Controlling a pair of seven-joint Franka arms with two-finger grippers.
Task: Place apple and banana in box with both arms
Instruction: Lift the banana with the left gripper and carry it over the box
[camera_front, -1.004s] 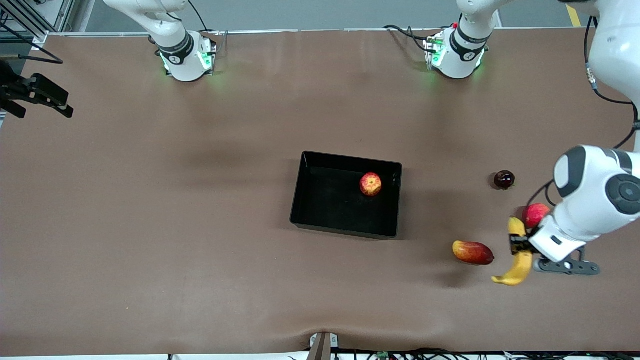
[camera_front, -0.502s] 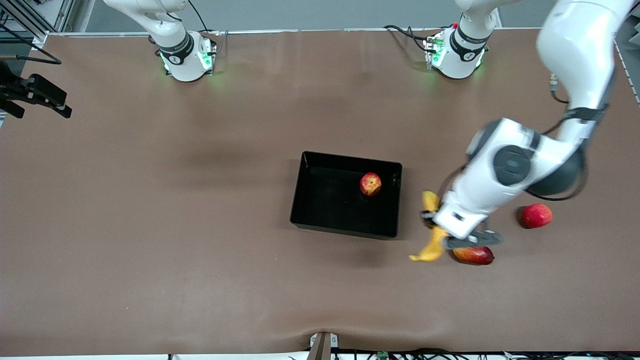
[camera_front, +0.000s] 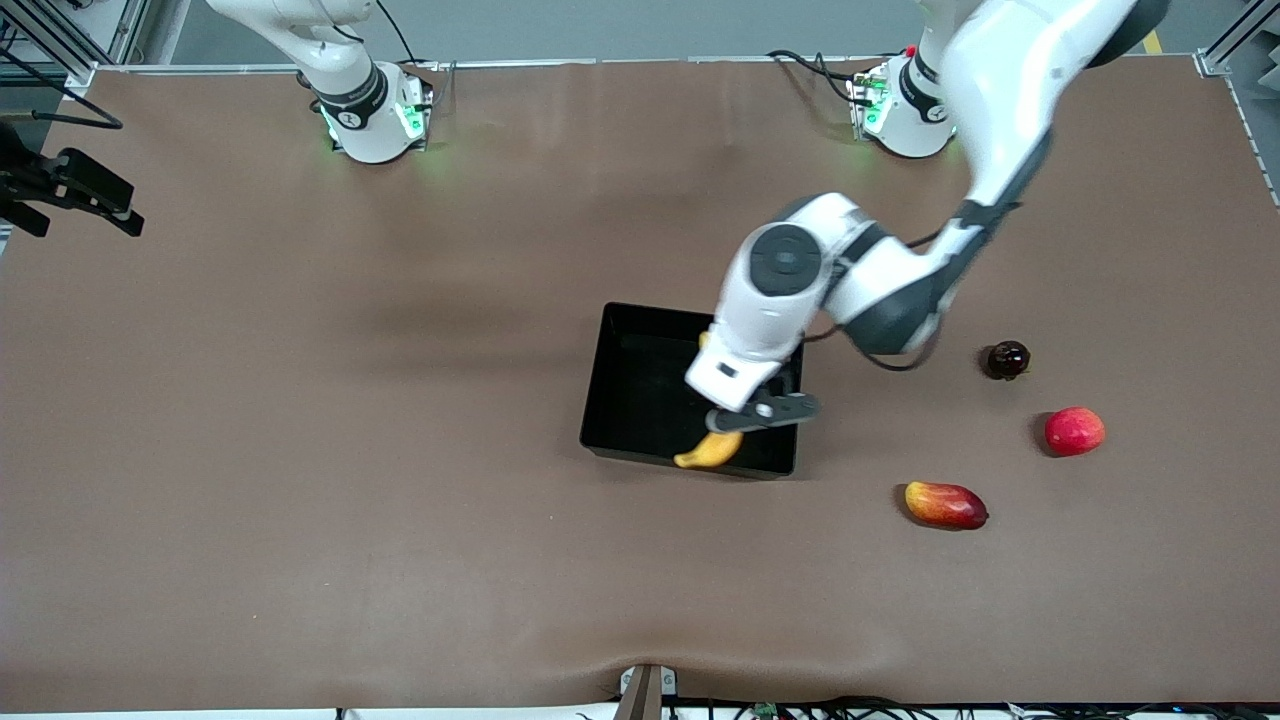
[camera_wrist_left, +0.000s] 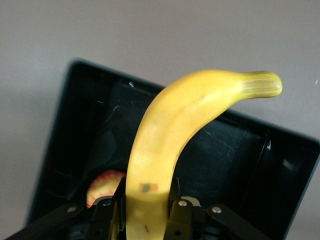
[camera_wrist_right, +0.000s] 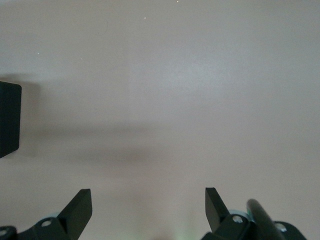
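1. Since half a second ago, the left gripper (camera_front: 722, 428) has carried the banana (camera_front: 708, 450) from over the table beside the mango-like fruit (camera_front: 945, 504) to over the box (camera_front: 640, 445).
2. We see its fingers (camera_wrist_left: 110, 212) clamped on the banana's lower part; the curved yellow fruit hangs above the box, where the speckled apple (camera_wrist_left: 104, 185) lies.
3. The right gripper (camera_wrist_right: 147, 210) waits at the right arm's end of the table, its fingers spread wide and empty.

White jointed arms (camera_front: 800, 290) w/ dark grey joint bands, black cables, green-lit bases (camera_front: 375, 120).
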